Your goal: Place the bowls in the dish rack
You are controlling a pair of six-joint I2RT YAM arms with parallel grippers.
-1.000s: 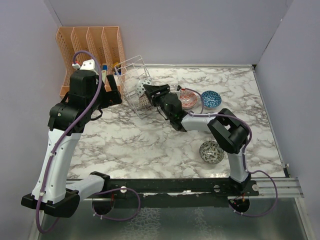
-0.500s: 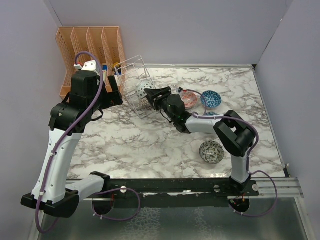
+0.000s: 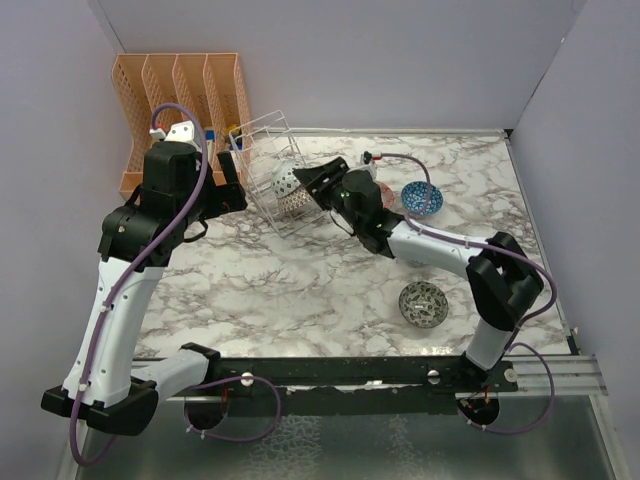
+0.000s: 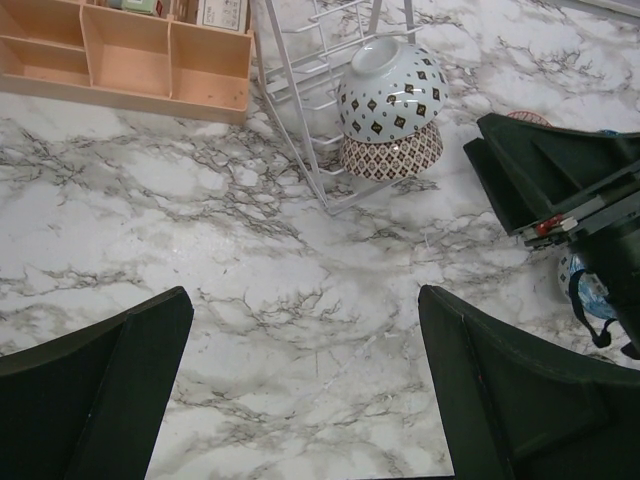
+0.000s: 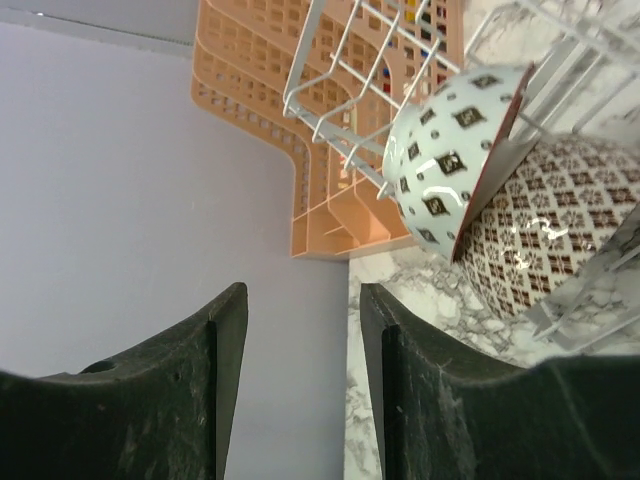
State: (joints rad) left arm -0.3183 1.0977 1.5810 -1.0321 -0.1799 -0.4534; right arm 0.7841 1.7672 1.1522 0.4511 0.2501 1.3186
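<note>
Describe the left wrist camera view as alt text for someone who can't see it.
A white bowl and a brown bowl lean together in the wire rack on a marble table. The left claw hangs open and empty in front. The right claw is just right of the bowls, a peach organiser top left.

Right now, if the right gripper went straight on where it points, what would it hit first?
Most likely the white diamond-patterned bowl standing in the dish rack, just ahead of the right gripper, though height is unclear.
</note>
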